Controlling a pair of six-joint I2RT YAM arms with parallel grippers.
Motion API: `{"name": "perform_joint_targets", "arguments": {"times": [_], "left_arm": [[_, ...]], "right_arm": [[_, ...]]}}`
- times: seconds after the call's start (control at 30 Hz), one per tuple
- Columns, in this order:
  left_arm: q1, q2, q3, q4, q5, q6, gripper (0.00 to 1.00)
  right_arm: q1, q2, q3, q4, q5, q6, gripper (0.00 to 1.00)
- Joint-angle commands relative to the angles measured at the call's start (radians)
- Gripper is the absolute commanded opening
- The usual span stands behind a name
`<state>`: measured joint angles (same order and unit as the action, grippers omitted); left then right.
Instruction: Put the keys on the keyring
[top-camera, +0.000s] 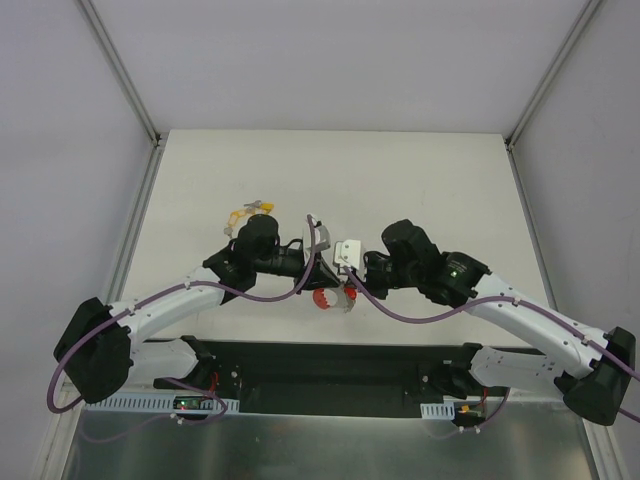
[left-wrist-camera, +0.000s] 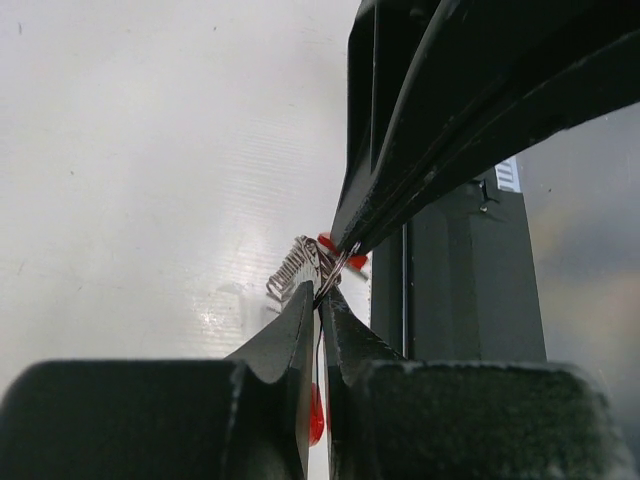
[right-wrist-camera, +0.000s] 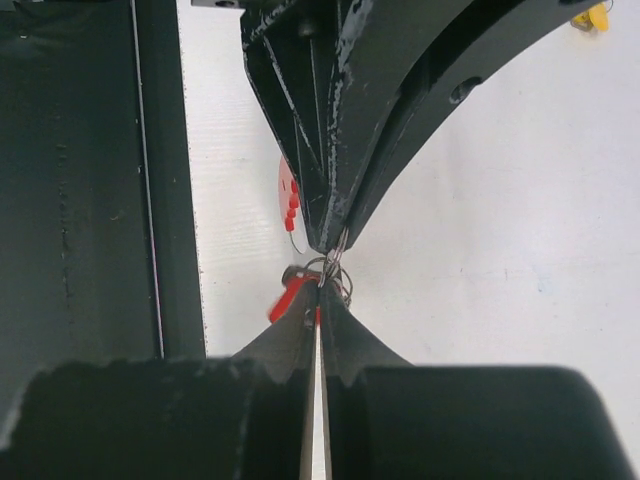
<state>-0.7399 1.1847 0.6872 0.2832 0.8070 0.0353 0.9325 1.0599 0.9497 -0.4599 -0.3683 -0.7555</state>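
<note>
Top external view gives you the keyring (top-camera: 335, 298) as your reference: its red half and its silvery half show just below the spot where the two arms meet tip to tip. Your left claw (left-wrist-camera: 320, 300) comes at the keyring from the left and is clenched. Its fingers press together on the keyring's thin metal, and the ribbed coil (left-wrist-camera: 294, 268) pokes out just beside the tips. Your right claw (right-wrist-camera: 320, 288) comes from the opposite side and is also clenched on the keyring's thin wire, so the two sets of tips face each other, almost touching. In both wrist views, red parts of the keyring show on either side of the pinch. The keyring hangs above the white surface (top-camera: 420, 180), but you cannot tell how far. The keys (top-camera: 250, 212), with yellow parts, lie on the surface well apart from the keyring, up and to its left.
</note>
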Motion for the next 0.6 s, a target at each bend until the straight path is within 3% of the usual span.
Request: {"name": "perform_joint_targets", "arguments": {"times": [0.0,0.23,0.3,0.47,0.53,0.57], "left_arm": [[0.010,-0.046,0.015,0.186,-0.077,-0.084,0.00],[0.011,-0.046,0.020,0.146,-0.152,-0.081,0.00],[0.011,-0.050,0.025,0.093,-0.199,-0.066,0.05],[0.011,-0.094,0.031,-0.004,-0.334,-0.044,0.41],[0.011,-0.124,0.032,-0.047,-0.412,-0.023,0.49],[0.013,-0.134,0.034,-0.062,-0.440,-0.023,0.57]], "right_arm": [[0.008,-0.012,-0.022,0.001,-0.024,0.036,0.01],[0.008,-0.006,-0.023,0.043,0.043,0.059,0.01],[0.000,-0.006,-0.017,0.058,0.063,0.062,0.01],[-0.023,0.000,0.000,0.089,0.088,0.084,0.01],[-0.038,0.003,0.003,0.101,0.092,0.090,0.01],[-0.044,0.008,0.004,0.107,0.094,0.097,0.01]]}}
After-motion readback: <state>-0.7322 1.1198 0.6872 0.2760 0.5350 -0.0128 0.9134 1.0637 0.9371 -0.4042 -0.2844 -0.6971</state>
